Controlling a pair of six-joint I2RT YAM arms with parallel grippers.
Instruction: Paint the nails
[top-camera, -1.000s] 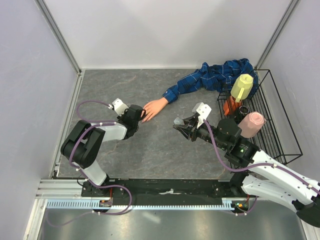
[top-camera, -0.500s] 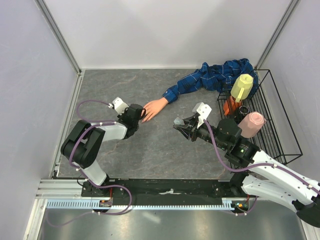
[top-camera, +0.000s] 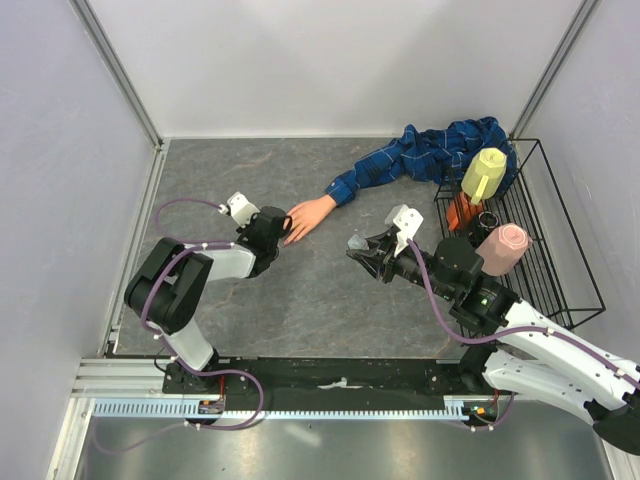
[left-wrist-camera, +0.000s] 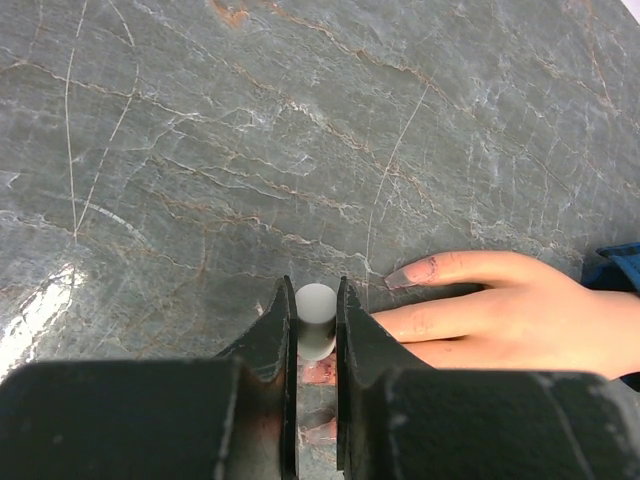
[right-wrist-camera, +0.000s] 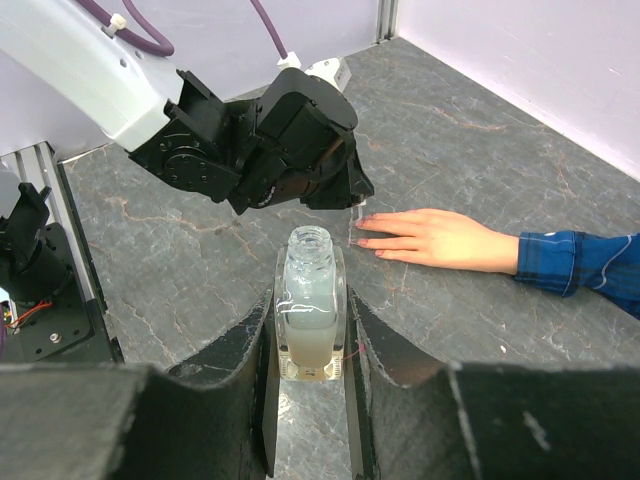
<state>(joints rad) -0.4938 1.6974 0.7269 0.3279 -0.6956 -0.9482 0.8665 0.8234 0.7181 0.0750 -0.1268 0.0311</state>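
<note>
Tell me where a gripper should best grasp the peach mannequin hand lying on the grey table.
Probably the wrist, beside the blue plaid cuff, from above, jaws across it: the peach mannequin hand lies flat, so only its sides are free.

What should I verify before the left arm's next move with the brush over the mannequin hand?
1. Left gripper shut on white cylindrical brush cap: ok.
2. Right gripper shut on clear glass polish bottle, upright, uncapped: ok.
3. Peach mannequin hand flat on grey stone table: ok.
4. Nails fully coated: cannot tell, too small.
5. Brush tip touching one: cannot tell.
</note>
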